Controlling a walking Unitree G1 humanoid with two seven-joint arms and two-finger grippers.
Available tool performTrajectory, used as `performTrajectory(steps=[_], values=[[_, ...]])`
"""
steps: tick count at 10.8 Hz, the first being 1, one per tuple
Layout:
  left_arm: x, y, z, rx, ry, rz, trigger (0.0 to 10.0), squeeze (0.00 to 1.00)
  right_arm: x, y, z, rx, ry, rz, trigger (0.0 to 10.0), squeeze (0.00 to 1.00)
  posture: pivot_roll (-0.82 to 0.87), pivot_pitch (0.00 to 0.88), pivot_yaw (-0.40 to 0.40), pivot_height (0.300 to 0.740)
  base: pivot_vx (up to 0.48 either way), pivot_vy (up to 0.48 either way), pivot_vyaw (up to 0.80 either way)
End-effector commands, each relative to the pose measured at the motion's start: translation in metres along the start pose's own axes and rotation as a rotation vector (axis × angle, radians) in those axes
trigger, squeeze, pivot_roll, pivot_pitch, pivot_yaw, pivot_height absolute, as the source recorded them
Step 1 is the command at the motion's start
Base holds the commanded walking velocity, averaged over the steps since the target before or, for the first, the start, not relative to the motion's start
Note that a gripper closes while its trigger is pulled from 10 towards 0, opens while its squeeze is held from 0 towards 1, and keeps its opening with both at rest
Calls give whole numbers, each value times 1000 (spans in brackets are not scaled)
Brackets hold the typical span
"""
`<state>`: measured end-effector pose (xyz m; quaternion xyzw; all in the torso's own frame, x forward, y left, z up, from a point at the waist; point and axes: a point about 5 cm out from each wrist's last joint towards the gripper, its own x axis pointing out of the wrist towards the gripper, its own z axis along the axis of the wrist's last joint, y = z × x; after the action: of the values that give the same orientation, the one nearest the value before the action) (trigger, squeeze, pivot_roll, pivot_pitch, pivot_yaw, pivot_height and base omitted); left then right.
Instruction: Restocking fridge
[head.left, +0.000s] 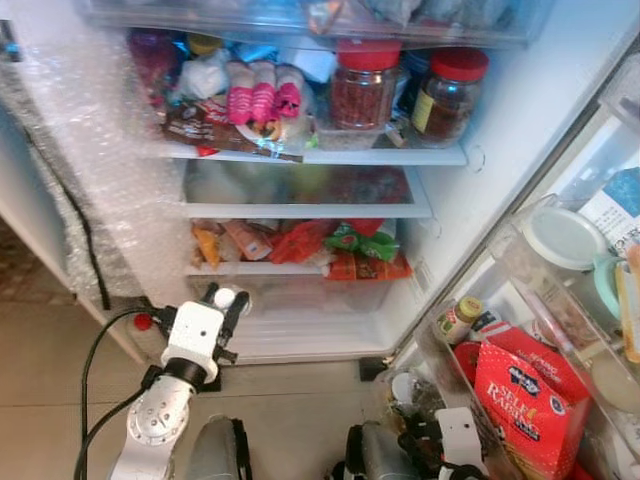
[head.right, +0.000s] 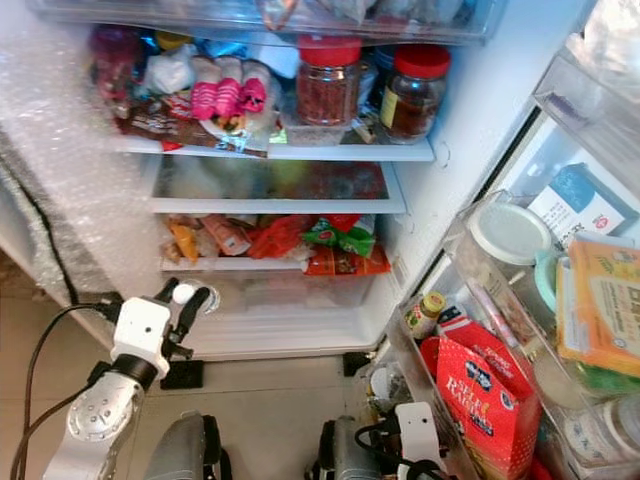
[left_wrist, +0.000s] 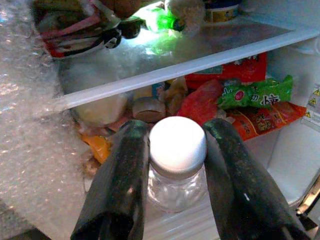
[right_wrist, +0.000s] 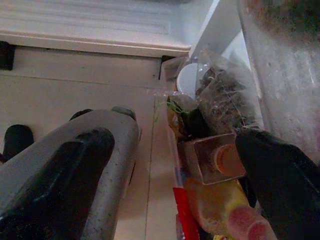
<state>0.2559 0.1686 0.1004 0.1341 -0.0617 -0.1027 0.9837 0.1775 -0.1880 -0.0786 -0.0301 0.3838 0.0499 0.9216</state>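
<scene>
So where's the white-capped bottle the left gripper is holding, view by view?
Left eye: bottle low left, before the bottom drawer, in the left gripper.
Right eye: low left again, same spot.
Left wrist: centre, cap between the black fingers.
Right wrist: cannot find it.
Shared landmark: green packet on the shelf beyond.

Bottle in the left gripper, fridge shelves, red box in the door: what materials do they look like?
Bottle: clear plastic by the look, see-through ribbed body, matte white cap; glass not ruled out. It sits between the left gripper fingers. Fridge shelves: transparent panel, glass or clear plastic, with opaque white edge trim. Red box: printed cardboard, sharp folded edges, slight sheen.
</scene>
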Motion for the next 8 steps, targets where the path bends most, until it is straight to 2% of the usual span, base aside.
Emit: performTrajectory(steps=[1,2,8], values=[[2,-1,0,14,8,-2,10000,0,-15,6,-45,14,191,7,10000,0,-114,214,-63,625,0,0,0],[2,-1,0,14,7,1,10000,0,-15,6,-45,12,190,8,10000,0,-114,214,-62,610,0,0,0],[5,3,2,17,5,34,10000,0,-15,6,-44,12,186,9,10000,0,-111,214,-62,610,0,0,0]])
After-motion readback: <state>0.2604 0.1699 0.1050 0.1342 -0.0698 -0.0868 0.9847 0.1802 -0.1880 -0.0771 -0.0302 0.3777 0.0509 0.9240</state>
